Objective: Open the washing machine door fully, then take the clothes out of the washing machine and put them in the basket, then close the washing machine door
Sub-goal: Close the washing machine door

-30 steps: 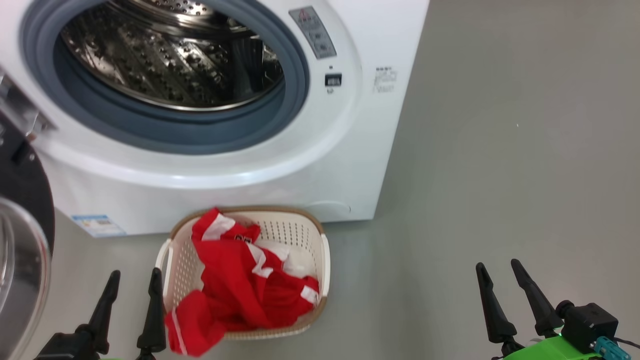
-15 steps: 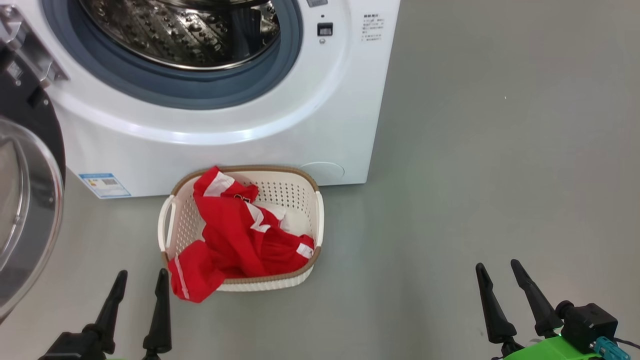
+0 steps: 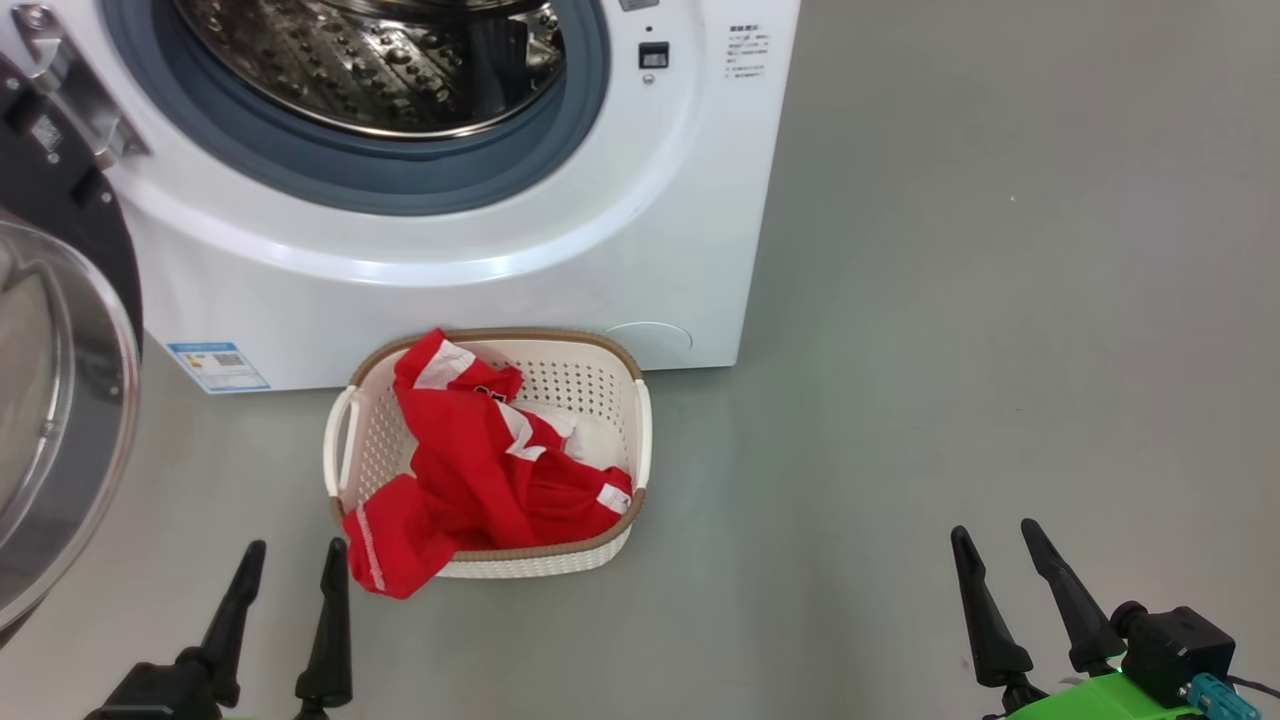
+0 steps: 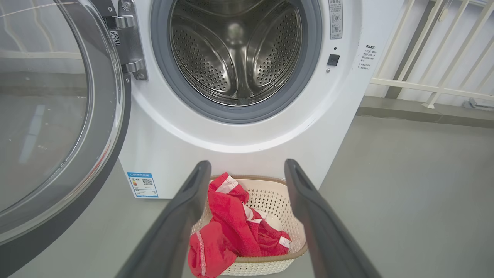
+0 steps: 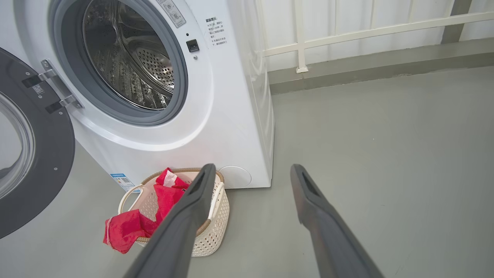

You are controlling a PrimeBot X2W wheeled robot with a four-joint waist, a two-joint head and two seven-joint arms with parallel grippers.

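- washing machine door (image 3: 55,380): swung wide on its hinge (image 3: 75,90) at the left of the washing machine (image 3: 690,200), with the glass bowl facing the room. It runs along the left edge of the head view.
- Drum (image 4: 235,50) looks bare in the left wrist view.
- clothes (image 3: 480,470): a red heap in the basket (image 3: 642,440), with one fold draped over the near rim. The basket sits close against the machine's front, at 6 o'clock of the drum opening.
- Step in hand, as I judge it: closing the door.
- Door lies at about 10 o'clock of the left gripper (image 3: 295,548), near but not touching. The basket is at 1 o'clock.
- Left gripper: fingers spread, holding nothing.
- Right gripper (image 3: 995,527): also spread and empty, well apart from the door.
- To do it well:
  - Use the left arm.
  - Press on the black rim at the edge away from the hinge, not on the glass.
  - Follow the arc until the latch catches.
  - Check that the swing clears the basket.
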